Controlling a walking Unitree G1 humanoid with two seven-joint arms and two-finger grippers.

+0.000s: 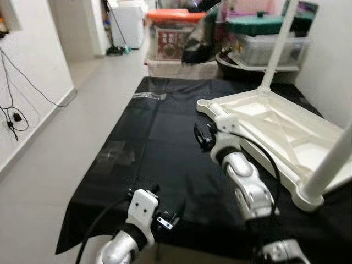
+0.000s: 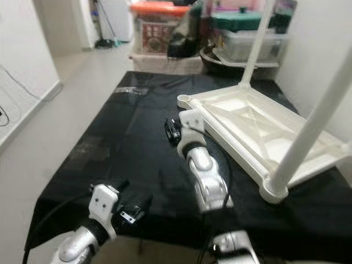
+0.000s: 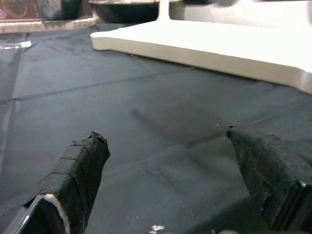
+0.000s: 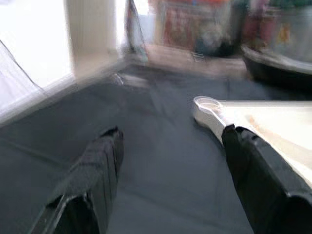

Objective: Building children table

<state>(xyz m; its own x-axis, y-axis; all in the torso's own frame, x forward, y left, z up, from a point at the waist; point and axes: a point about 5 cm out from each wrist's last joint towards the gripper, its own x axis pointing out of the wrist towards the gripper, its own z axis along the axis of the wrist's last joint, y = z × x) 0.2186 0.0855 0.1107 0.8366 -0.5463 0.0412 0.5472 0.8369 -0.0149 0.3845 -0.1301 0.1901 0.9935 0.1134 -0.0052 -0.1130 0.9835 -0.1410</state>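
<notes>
- Tabletop (image 1: 275,124): I see the white children's table lying upside down on the black sheet (image 1: 159,143), its ribbed underside facing up — I judge this placement is meant to expose the corner sockets so legs can go in from above.
- Legs: one white leg (image 1: 278,47) stands upright at the far corner and another (image 1: 330,165) at the near corner; the empty corner socket (image 4: 207,104) nearest my arms has no leg in it, so I judge the build partly done.
- Black sheet: spread over a work table (image 1: 71,126), probably to protect the parts and the work surface.
- Right gripper (image 1: 204,136): held low over the sheet, just beside the tabletop's empty corner. In the right wrist view its fingers (image 4: 97,165) are spread wide, with nothing between them and touching nothing.
- Left gripper (image 1: 168,215): hovers near the sheet's front edge, well apart from the tabletop. Its fingers (image 3: 80,168) are likewise spread and empty — bare sheet lies between them.
- Background: storage boxes (image 1: 176,41) are stacked beyond the sheet.
</notes>
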